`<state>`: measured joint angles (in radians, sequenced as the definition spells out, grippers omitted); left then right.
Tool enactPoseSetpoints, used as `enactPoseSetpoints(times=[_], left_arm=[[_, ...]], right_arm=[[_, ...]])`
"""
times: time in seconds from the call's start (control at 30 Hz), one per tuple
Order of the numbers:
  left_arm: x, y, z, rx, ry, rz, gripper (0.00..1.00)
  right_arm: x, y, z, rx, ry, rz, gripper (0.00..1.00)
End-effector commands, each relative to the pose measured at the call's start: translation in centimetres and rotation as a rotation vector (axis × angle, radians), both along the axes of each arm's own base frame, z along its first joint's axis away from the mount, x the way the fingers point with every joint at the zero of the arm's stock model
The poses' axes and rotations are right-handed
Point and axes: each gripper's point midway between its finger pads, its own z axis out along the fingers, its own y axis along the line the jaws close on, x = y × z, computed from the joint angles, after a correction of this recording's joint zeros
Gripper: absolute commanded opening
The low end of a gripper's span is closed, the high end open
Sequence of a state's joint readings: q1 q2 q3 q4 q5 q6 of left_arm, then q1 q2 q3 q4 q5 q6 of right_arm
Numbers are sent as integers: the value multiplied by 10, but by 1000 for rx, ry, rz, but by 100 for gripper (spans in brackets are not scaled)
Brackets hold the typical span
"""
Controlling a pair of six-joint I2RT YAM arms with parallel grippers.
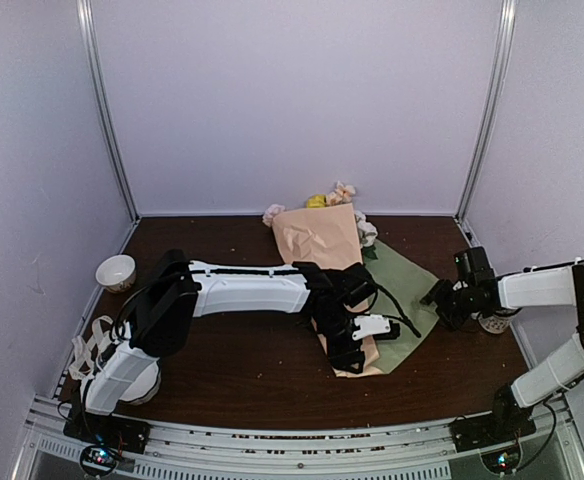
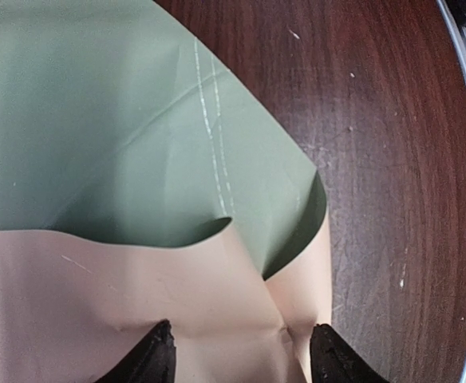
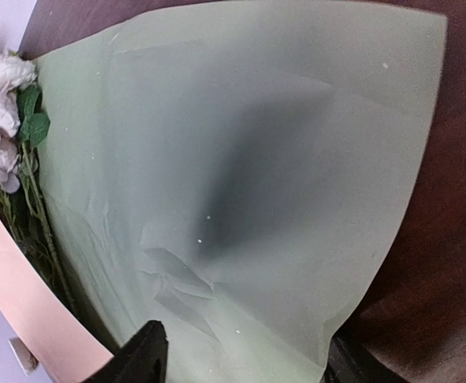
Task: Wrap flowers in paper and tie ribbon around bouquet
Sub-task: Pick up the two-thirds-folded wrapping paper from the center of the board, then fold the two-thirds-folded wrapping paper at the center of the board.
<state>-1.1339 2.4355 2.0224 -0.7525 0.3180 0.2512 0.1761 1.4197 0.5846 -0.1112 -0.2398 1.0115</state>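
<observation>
The bouquet lies mid-table as a peach-pink paper cone. Flowers poke out of its far end, and its narrow tail points toward me. Under it and to its right spreads the sage green paper. My left gripper is open over the cone's lower part. In the left wrist view its tips rest wide apart on the pink paper, with the green sheet beyond. My right gripper is open at the green sheet's right edge, which reaches in between its fingers. White blossoms and stems show at far left. The ribbon lies loose at the left.
A white scalloped bowl stands at the left edge. A small white cup sits partly hidden under my right arm. The metal front rail runs along the near edge, and frame posts stand at the back corners.
</observation>
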Motion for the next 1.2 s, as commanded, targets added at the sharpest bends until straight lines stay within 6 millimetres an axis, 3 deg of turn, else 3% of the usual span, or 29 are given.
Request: enactPoseSetpoints(times=[0.0, 0.1, 0.23, 0.27, 0.37, 0.5, 0.73, 0.97, 1.17], left_arm=[[4, 9, -7, 28, 9, 21, 61], [4, 9, -7, 28, 8, 22, 61], [4, 9, -6, 27, 9, 21, 61], [4, 8, -7, 26, 10, 20, 61], [3, 9, -7, 26, 12, 16, 61], [3, 9, -7, 26, 13, 14, 61], [2, 9, -7, 20, 15, 4, 61], [2, 9, -6, 17, 14, 0, 61], [2, 9, -6, 17, 14, 0, 60]], right_arm=[[-3, -5, -6, -26, 22, 10, 55], [1, -7, -1, -57, 3, 33, 40], [6, -5, 4, -77, -23, 74, 3], [8, -3, 7, -71, -35, 86, 0], [18, 10, 24, -73, -81, 152, 0], [33, 38, 69, -187, -200, 285, 0], [44, 129, 137, -269, -412, 574, 0], [47, 204, 147, -240, -470, 818, 0], [53, 235, 130, -216, -440, 925, 0]])
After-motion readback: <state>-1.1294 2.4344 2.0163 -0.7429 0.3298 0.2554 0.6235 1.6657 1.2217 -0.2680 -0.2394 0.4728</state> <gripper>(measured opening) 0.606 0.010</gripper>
